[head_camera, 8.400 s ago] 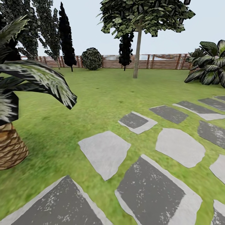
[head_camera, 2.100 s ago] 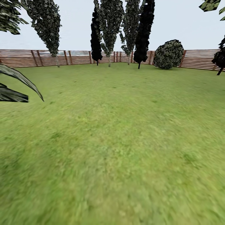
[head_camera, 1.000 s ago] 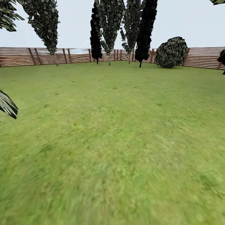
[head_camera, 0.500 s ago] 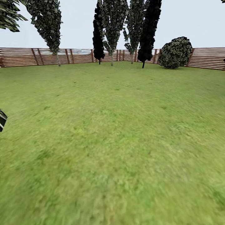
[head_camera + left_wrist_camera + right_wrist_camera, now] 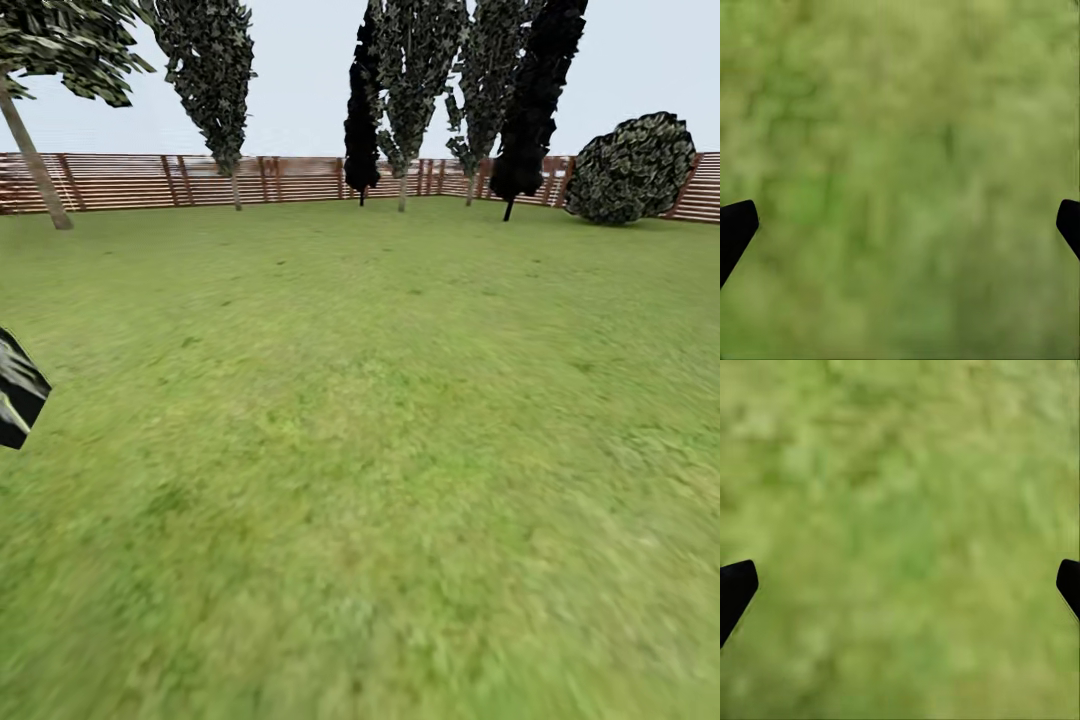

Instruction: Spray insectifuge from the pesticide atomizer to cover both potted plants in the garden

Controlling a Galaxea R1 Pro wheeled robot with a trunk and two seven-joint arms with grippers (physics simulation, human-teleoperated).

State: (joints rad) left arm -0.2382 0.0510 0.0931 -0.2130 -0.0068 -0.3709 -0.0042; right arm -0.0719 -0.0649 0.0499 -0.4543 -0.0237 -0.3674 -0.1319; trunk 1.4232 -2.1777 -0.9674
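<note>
The pesticide atomizer and the potted plants are out of view. The head view looks across the garden lawn [image 5: 380, 420] toward a brown slatted fence [image 5: 130, 180]. My left gripper [image 5: 900, 225] is open over blurred grass, its two black fingertips [image 5: 735, 229] at the frame's sides with nothing between them. My right gripper [image 5: 900, 585] is open the same way above grass, black fingertips [image 5: 735, 589] spread wide and empty.
Tall dark trees [image 5: 415, 90] stand along the fence, with a round bush [image 5: 632, 168] at the far right and a leaning tree trunk [image 5: 35, 160] at the far left. A striped dark leaf tip [image 5: 15, 400] pokes in at the left edge.
The whole head view has swung: trees and bush have shifted right, a leaning trunk has come in at the left. Earlier stepping stones and a palm have left the view.
</note>
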